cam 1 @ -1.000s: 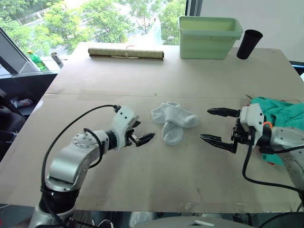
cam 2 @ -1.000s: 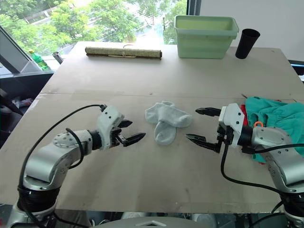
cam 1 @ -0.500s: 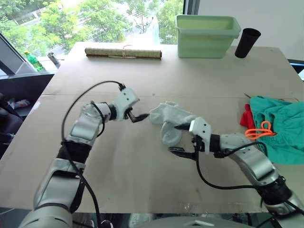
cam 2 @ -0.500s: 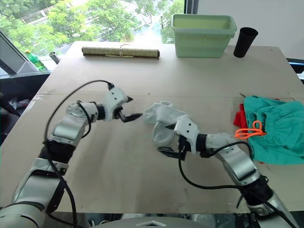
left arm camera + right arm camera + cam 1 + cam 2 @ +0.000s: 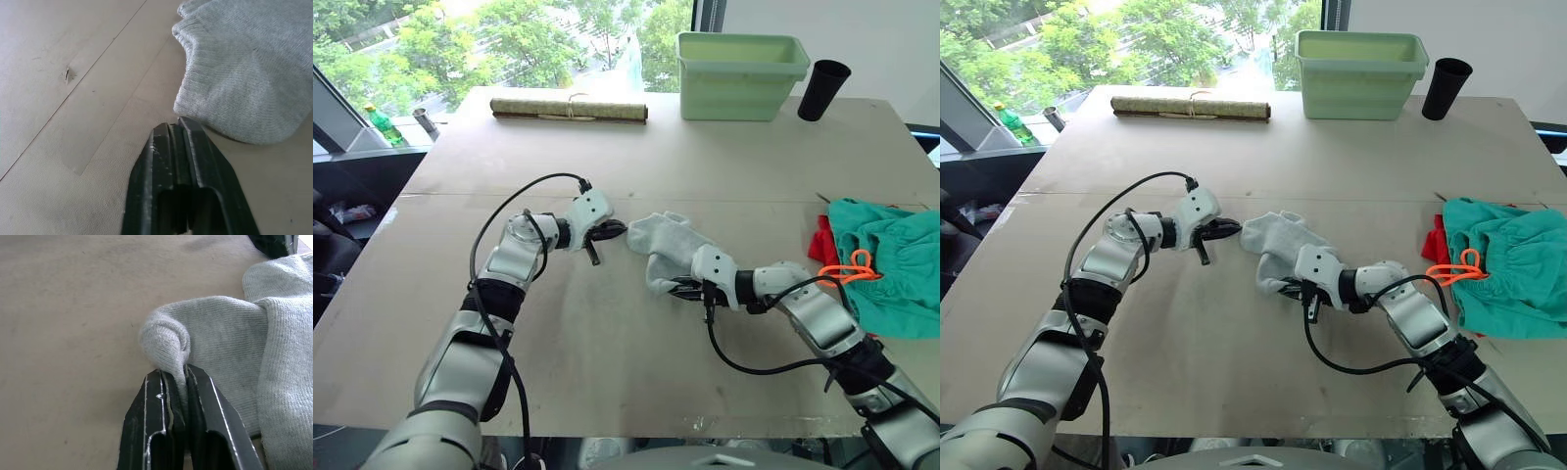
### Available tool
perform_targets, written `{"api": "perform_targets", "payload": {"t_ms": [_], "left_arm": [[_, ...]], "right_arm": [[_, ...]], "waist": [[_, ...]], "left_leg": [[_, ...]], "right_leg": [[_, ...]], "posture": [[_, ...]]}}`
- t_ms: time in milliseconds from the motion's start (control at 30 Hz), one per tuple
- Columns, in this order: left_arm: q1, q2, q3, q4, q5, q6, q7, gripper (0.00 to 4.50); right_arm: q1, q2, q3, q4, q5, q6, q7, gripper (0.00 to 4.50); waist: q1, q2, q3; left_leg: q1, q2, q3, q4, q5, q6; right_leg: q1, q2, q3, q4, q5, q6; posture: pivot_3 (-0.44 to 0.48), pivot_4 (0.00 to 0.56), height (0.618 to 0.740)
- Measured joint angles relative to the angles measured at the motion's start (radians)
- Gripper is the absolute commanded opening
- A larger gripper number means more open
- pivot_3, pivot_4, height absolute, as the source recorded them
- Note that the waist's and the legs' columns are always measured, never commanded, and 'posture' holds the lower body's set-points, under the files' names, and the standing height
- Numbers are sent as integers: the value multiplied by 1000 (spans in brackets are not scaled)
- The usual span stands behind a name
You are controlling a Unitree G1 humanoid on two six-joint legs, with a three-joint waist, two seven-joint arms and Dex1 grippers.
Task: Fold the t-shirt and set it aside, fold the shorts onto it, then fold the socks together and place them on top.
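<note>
- The socks [image 5: 668, 251] are lying in a loose grey heap near the middle of the table [image 5: 607, 372], one draped partly over the other.
- The right gripper [image 5: 177, 382] is pinching the near end of the lower sock, its two black fingers pressed together on a bunched fold of the knit.
- The left gripper [image 5: 177, 128] is sitting at the far-left edge of the socks, fingers closed flat against each other with nothing between them; its tip is just touching or all but touching the sock's rim.
- The shorts [image 5: 891, 264] are lying rumpled at the table's right edge, well apart from the socks, with the orange drawstring [image 5: 847, 270] looped on their left side.
- A strip of the t-shirt [image 5: 821, 244] is peeking out from under the shorts.
- Along the far edge are standing a pale green tub [image 5: 742, 62] and a black cup [image 5: 823, 89], and a rolled mat [image 5: 571, 110] is lying to their left.
</note>
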Motion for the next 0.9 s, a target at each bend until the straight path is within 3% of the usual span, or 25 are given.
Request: {"api": "perform_targets", "payload": {"t_ms": [200, 400, 533, 600, 700, 900], "left_arm": [[-7, 94, 63, -86, -87, 121, -138, 49], [-33, 16, 56, -145, -127, 250, -139, 49], [-25, -18, 18, -154, -125, 270, -147, 1404], [-21, -24, 10, -149, -94, 235, -116, 2493], [-22, -35, 14, -145, -63, 167, -59, 3688], [-20, -45, 18, -147, -67, 150, -59, 3688]], "right_arm": [[6, -13, -6, -1, -9, -21, 17, 0], [-7, -10, -8, 31, -25, -56, 27, 0], [-12, -1, -6, 36, -31, -58, 33, 0], [-12, -1, -6, 36, -32, -59, 35, 0], [-12, -2, -6, 33, -35, -57, 35, 0], [-4, -3, -7, 17, -44, -50, 33, 0]], "waist": [[-3, -1, 1], [2, -1, 1], [-5, -1, 1], [-7, -1, 1], [-7, -1, 0], [-7, -1, 1]], "left_leg": [[0, 0, 0, 0, 0, 0], [0, 0, 0, 1, 0, 0], [0, 0, 0, 1, 0, 0], [0, 0, 0, 1, 0, 0], [0, 0, 0, 1, 0, 0], [0, 0, 0, 1, 0, 0]], "right_leg": [[0, 0, 0, 0, 0, 0], [1, 0, 0, 0, 0, 0], [0, 1, 1, 1, 0, 0], [0, 1, 1, 1, 0, 0], [1, 1, 1, 1, 0, 0], [0, 1, 1, 1, 0, 0]], "posture": [[0, 150, 737], [0, 150, 737], [0, 150, 737], [0, 150, 737], [0, 150, 737], [0, 150, 737]]}}
